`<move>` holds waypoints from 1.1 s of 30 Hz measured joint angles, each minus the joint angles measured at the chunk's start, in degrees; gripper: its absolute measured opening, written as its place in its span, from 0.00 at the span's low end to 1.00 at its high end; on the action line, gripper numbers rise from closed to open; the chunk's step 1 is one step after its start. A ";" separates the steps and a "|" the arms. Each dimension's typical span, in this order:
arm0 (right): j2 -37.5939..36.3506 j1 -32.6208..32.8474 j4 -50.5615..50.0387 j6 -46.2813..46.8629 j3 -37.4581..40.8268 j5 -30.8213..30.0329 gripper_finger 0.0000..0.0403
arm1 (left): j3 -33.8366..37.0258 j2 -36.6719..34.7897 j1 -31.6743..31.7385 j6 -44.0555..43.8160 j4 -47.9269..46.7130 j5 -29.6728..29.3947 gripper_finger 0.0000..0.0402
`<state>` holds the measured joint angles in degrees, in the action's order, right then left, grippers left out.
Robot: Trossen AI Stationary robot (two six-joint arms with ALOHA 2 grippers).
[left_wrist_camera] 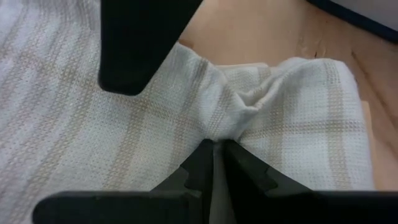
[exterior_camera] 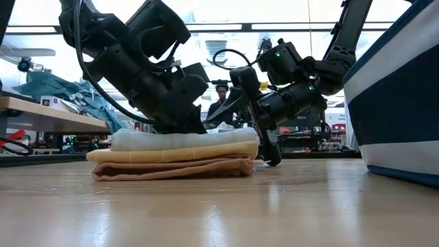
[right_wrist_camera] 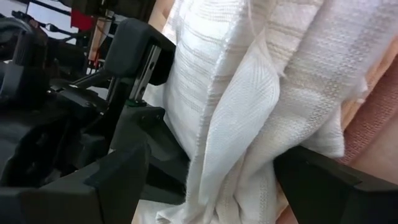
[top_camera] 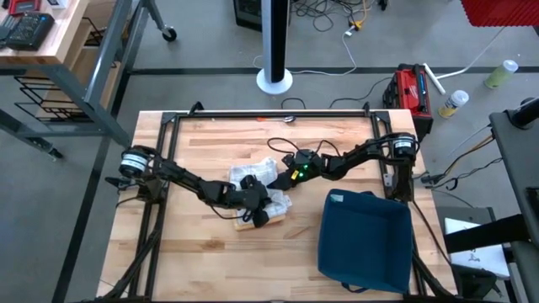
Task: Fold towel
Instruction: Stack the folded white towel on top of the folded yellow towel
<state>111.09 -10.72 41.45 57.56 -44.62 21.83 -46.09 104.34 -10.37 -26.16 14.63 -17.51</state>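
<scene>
A white towel with pale beige stripes (exterior_camera: 185, 139) lies on top of a yellow folded towel (exterior_camera: 171, 154) and a tan one (exterior_camera: 171, 169) at mid-table. Part of the white towel lies crumpled on the far side of the stack (top_camera: 257, 168). My left gripper (left_wrist_camera: 214, 152) comes in from the table's left, slanting down onto the stack, and is shut on the white towel. My right gripper (right_wrist_camera: 217, 186) comes in from the right and stands open at the stack's right end (exterior_camera: 264, 140). A bunched edge of the white towel (right_wrist_camera: 249, 106) lies between its fingers. My left gripper pinches a small raised pucker of the white towel's top surface (left_wrist_camera: 219, 127) between its two fingers, coming slanting down from the table's left. Creases run out from the pinch. The towel still lies on the stack. My right gripper has bunched cloth between its open fingers (right_wrist_camera: 323, 183); whether it touches the cloth I cannot tell.
A dark blue bin (top_camera: 366, 240) stands at the near right of the table, close to the stack. Black frame rails run along the table's left, far and right edges (top_camera: 269, 114). Bare wood lies in front of the stack (top_camera: 219, 261).
</scene>
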 joint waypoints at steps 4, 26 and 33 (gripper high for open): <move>0.02 0.22 -0.07 -0.41 -0.03 -0.38 0.79 | 0.02 0.03 0.00 0.16 0.44 0.08 0.09; 3.76 2.95 -8.62 -11.34 -8.08 -3.65 0.37 | 0.11 0.19 0.72 0.64 2.84 0.21 0.09; 6.05 3.02 -7.96 -12.79 -9.63 -3.37 0.10 | 0.11 0.05 0.72 0.73 2.84 -0.05 0.09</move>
<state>117.14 -7.70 33.49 44.77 -54.25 18.46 -45.98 104.40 -9.65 -25.43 17.47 -17.56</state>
